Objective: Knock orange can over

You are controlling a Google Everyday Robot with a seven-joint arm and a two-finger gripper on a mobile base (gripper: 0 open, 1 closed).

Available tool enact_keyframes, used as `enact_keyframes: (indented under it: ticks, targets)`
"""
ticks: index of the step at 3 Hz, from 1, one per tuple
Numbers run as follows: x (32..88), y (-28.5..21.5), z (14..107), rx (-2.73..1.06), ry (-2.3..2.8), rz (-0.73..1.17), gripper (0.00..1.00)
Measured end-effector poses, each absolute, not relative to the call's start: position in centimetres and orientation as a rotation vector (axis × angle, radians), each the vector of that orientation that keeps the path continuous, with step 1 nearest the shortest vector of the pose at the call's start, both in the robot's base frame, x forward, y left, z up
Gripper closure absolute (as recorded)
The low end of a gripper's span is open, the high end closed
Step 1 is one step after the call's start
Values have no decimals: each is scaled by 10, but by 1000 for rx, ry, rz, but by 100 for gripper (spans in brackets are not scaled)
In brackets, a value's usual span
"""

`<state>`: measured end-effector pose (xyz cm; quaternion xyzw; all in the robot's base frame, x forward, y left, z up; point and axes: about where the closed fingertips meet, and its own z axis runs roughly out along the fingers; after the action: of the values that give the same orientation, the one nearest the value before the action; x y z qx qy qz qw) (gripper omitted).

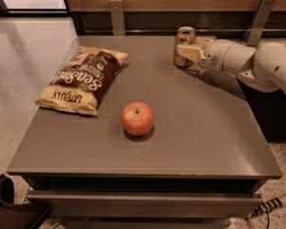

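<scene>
At the left edge of the table (205, 132) lies a chip bag (81, 80), flat on its back and slanted, its near corner close to the table's edge. It is well apart from anything the arm works on, so it probably plays no part here. Toward the middle, nearer the front, an apple (137, 119) sits upright with its stem dimple showing. It is alone and clear of both the bag and the can, a likely distractor since its colour is close to the target's. At the far right corner stands the can (185, 34), upright, its silver top visible, close to the table's back edge. The gripper (187, 52) is level with the can's middle and overlaps it from the camera's side, touching it. Whether the gripper is open or closed on the can I cannot tell from this angle. The arm (257, 63) reaches in low and nearly level from the right, which suits a grip from the side. Contact at mid-height or higher would tip the can, while lower contact might only slide it. The can is not yet knocked over, so the task appears to be at the grasp stage.
</scene>
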<state>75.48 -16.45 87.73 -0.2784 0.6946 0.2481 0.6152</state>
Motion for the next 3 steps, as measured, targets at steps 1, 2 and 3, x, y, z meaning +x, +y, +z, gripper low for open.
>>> enact_keyframes:
  ticks: [1,2,3]
  targets:
    - [755,-164,877,-641,1600,572,100]
    - [753,-165,884,-685,1631,547,100]
    - [750,-170,900,-760,1673,495,100]
